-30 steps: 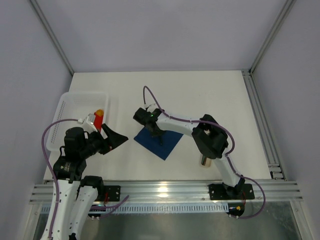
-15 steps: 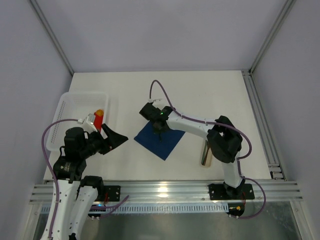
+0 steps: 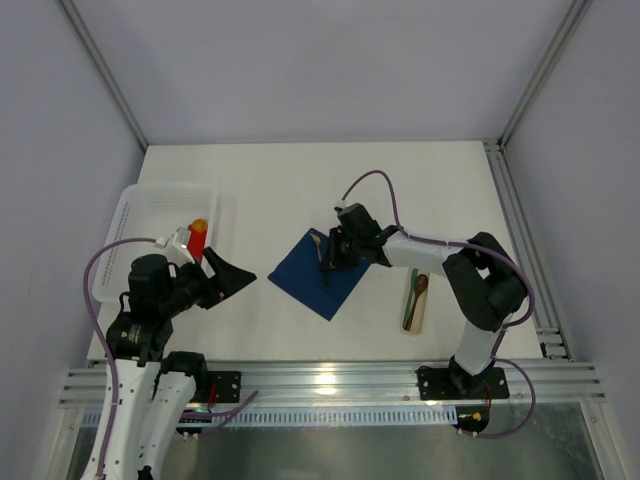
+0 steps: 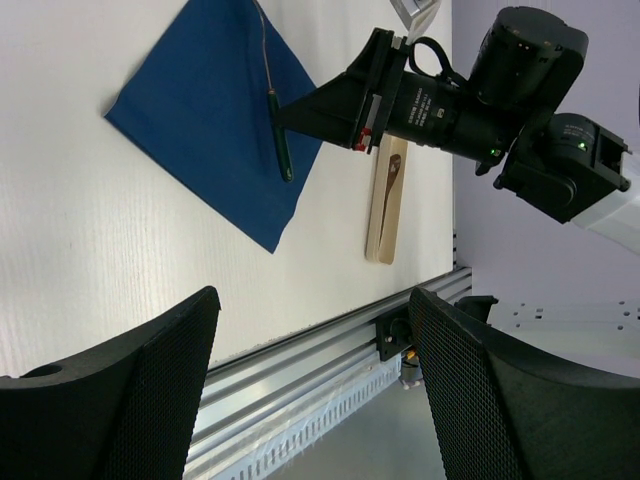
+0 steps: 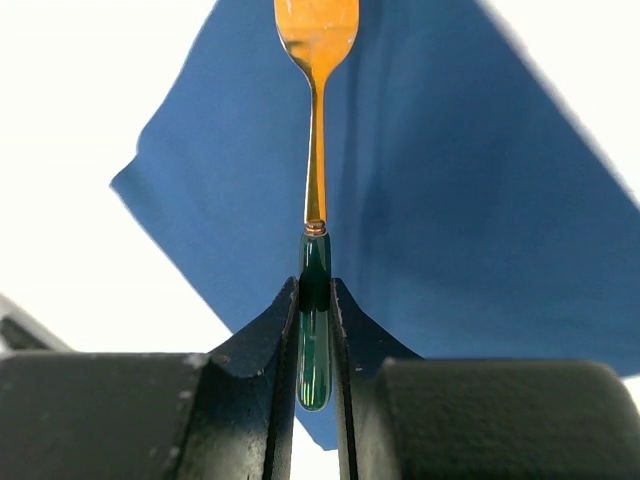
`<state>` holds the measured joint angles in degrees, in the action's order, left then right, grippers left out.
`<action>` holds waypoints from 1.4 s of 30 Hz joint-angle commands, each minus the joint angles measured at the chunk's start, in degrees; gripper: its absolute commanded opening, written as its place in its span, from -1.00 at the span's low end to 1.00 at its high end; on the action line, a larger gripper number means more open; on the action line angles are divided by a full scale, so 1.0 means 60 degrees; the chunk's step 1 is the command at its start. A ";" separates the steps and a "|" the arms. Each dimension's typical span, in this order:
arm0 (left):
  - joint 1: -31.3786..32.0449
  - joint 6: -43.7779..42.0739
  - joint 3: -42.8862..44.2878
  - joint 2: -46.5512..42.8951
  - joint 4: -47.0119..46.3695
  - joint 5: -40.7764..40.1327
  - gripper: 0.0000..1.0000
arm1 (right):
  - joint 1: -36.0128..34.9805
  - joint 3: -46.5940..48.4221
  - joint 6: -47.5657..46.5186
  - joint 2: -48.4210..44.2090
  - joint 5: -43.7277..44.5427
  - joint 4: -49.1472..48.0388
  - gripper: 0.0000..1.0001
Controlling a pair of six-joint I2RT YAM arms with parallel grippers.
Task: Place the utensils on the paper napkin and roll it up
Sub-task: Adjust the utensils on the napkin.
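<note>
Top external view shows a white table (image 3: 420,190) enclosed by pale lavender-grey walls (image 3: 300,60), with slim aluminium frame posts (image 3: 100,70) running up in the upper left and upper right corners. A ribbed aluminium rail (image 3: 330,380) runs along the bottom edge of the table, and the arm bases are bolted to it.

At the far left a white perforated basket (image 3: 130,215) sits on the table. A red block (image 3: 198,242) with an orange tip stands upright at its right rim.

Just right of that, the left gripper (image 3: 228,278) hangs over bare table. Its jaws are spread wide and hold nothing, and it stays clear of the napkin.

Around the centre the paper napkin (image 3: 305,285) lies flat and unrolled, a navy square turned like a diamond.

The right gripper (image 5: 314,300) reaches in from the right over the napkin's upper part. Its jaws are clamped on the dark green handle of a fork (image 5: 315,190). The fork's copper shaft and head stretch across the blue paper toward its upper corner. Whether the fork rests on the sheet or is just above it cannot be told.

Further right, well apart from the napkin, a pale beige bar (image 3: 418,320) lies on the table. A spoon (image 3: 420,284) with a brown bowl and a dark handle lies lengthwise on it.
</note>
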<state>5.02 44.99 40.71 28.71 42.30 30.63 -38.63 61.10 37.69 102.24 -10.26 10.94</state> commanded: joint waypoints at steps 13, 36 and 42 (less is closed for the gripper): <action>0.0028 0.0074 0.0217 0.0005 -0.0107 0.0110 0.57 | 0.0315 -0.1424 0.0954 -0.0501 -0.2069 -0.4372 -0.92; 0.0028 0.0104 0.0173 0.0093 -0.0254 0.0241 0.57 | 0.0374 -0.1248 0.0852 -0.0048 -0.0882 -0.3448 -0.91; 0.0028 0.0104 0.0159 0.0078 -0.0239 0.0241 0.57 | 0.0360 -0.1336 0.0896 0.0070 -0.1204 -0.3947 -0.88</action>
<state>5.02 45.08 40.71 28.99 42.26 30.70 -36.53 52.16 43.70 102.78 -16.93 -8.67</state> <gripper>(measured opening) 0.784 0.182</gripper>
